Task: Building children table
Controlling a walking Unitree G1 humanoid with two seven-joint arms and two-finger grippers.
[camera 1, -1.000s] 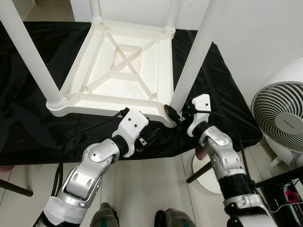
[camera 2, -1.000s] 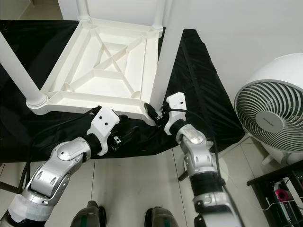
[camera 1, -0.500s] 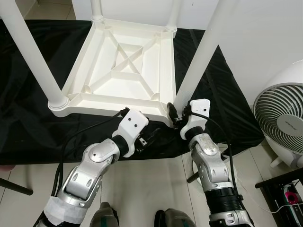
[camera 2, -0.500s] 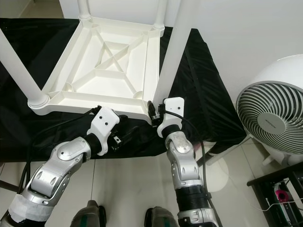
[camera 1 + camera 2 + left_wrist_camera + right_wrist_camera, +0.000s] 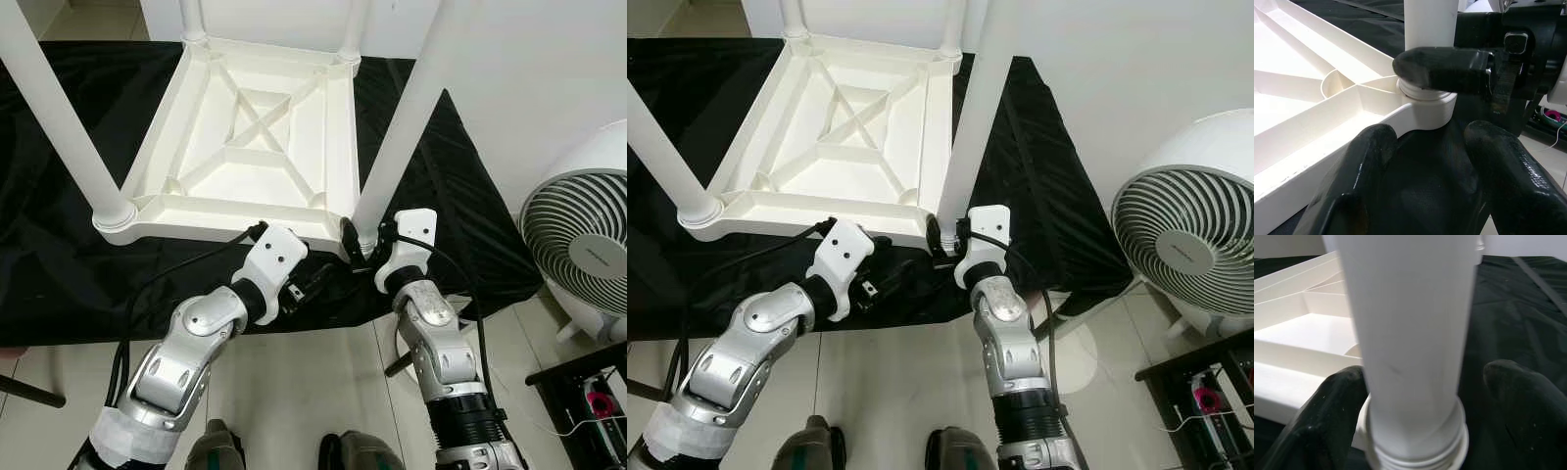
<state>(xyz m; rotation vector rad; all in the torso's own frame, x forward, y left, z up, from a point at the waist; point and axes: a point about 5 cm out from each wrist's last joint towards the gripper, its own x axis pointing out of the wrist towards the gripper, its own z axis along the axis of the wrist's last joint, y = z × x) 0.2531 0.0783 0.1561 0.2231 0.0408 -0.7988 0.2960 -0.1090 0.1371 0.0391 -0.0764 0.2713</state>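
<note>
Nearest to me are both arms, reaching forward to the near edge of the upturned white tabletop (image 5: 250, 147), which lies underside-up on a black cloth (image 5: 59, 264) over the work surface. Left gripper (image 5: 312, 282) sits just below the near rim, close to the near-right corner; its wrist view shows its two fingers (image 5: 1366, 171) spread with nothing between them, aimed at the corner socket (image 5: 1427, 105). Right gripper (image 5: 361, 245) is at that same corner, fingers (image 5: 1337, 406) spread to either side of the near-right leg (image 5: 397, 127), straddling it just above the threaded collar; I can't tell if the pads touch the leg. My read: the right arm is the nearer one for working this leg, since the leg already lies between its fingers, while the left gripper only faces the socket from the side. The leg's long axis runs up from the socket toward the camera, roughly upright, so a turn has to go around that axis. Threads are visible above the socket rim, so I judge this leg not fully seated. Count: one tabletop, four legs standing in the corners, i.e. near-right, near-left (image 5: 54, 108), far-left (image 5: 192, 18), far-right (image 5: 353, 29). Off to the right stand one white fan (image 5: 578, 245) on the floor, well apart from the table, and a round white base (image 5: 419, 357) under the cloth edge.
</note>
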